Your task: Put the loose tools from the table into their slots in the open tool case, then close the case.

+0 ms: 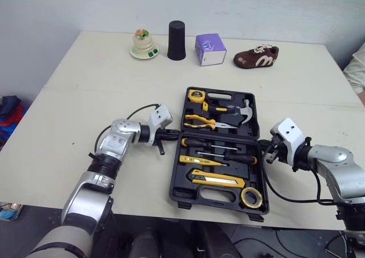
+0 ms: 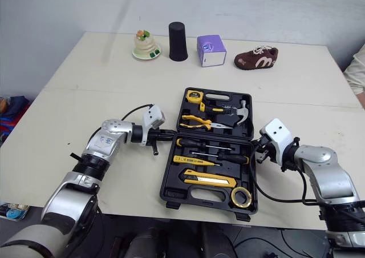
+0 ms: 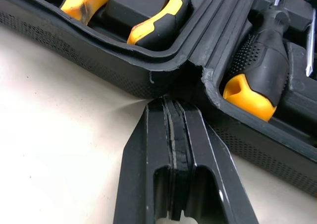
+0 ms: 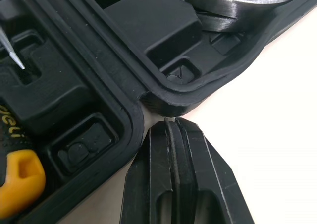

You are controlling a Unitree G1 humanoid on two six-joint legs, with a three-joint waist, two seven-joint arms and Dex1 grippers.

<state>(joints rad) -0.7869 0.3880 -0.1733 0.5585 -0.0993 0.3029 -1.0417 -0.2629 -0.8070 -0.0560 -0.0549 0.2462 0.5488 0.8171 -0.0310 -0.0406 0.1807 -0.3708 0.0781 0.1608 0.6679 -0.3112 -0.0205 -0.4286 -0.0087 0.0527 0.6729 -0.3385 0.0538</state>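
Cream counter (image 1: 85, 87) carries everything, and at its centre the black tool case (image 1: 212, 196) lies open and flat, lid half toward 12 o'clock and base half toward 6 o'clock.

At the case's 9 o'clock side sits the left end effector (image 3: 168, 105), its two fingers pressed together with nothing between them, the tip at the seam where the two halves meet. At 3 o'clock the right end effector (image 4: 171, 125) mirrors it — fingers together, tip just at the corner of the hinge line.

Along the counter's 12 o'clock edge stand a brown shoe (image 1: 256, 57), a purple box (image 1: 210, 49), a black cup (image 1: 176, 40) and a small cake-shaped ornament (image 1: 144, 44), all well apart from the case.

Every tool lies in the case. The lid half holds a hammer (image 1: 242, 111) at its 3 o'clock side, yellow-handled pliers (image 1: 199, 120) and a yellow tape measure (image 1: 195, 95) at 11 o'clock. The base half holds a yellow utility knife (image 1: 217, 180), black-and-yellow screwdrivers (image 1: 219, 157) and a yellow tape roll (image 1: 251, 197) at its 5 o'clock corner.
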